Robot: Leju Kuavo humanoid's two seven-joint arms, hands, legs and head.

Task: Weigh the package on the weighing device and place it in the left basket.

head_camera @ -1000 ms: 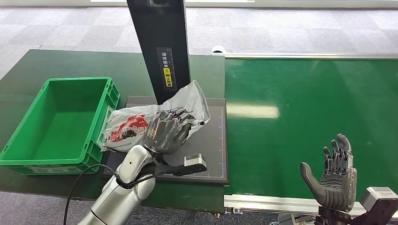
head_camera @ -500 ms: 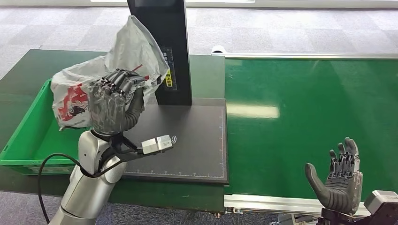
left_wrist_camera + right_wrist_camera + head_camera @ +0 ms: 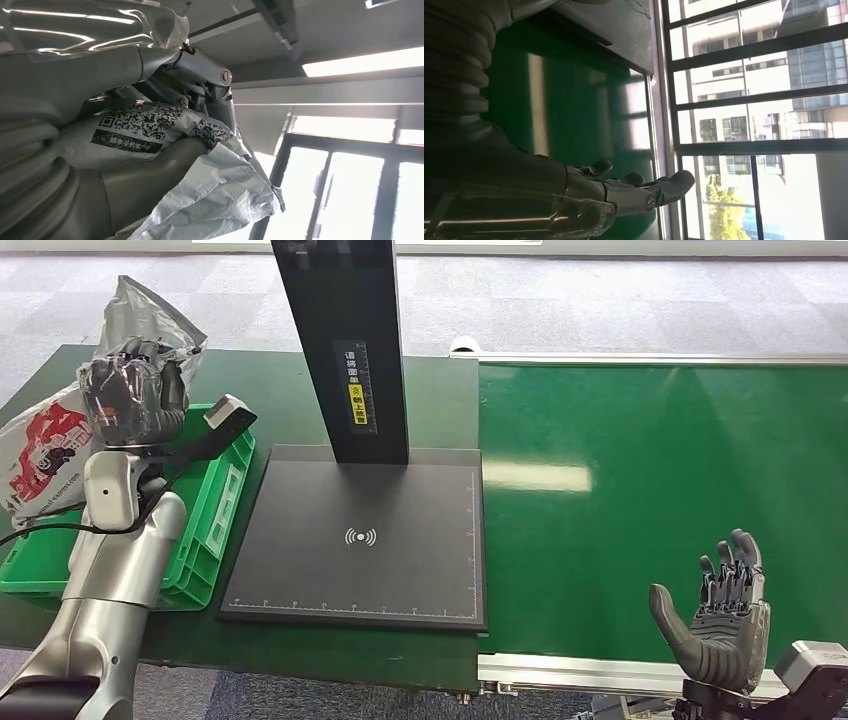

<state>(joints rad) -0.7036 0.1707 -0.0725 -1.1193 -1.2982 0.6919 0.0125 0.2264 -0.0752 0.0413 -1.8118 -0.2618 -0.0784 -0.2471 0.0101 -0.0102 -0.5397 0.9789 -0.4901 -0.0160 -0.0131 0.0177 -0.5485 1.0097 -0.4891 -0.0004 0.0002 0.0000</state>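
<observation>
Two hands in head view. Right hand (image 3: 722, 625) at lower right, fingers spread, holding nothing, over the green belt (image 3: 660, 490). Scale (image 3: 360, 540) in mid frame, dark plate bare, black post (image 3: 345, 340) rising at its back. Green basket (image 3: 215, 510) at left edge of the surface (image 3: 280, 390), just beside the scale. Left hand (image 3: 130, 395) at upper left, raised, fingers clenched around the package (image 3: 45, 455), a grey bag with red print hanging above the basket. Left wrist view: bag (image 3: 210, 200) crumpled against the fingers (image 3: 200, 75), code label showing.
</observation>
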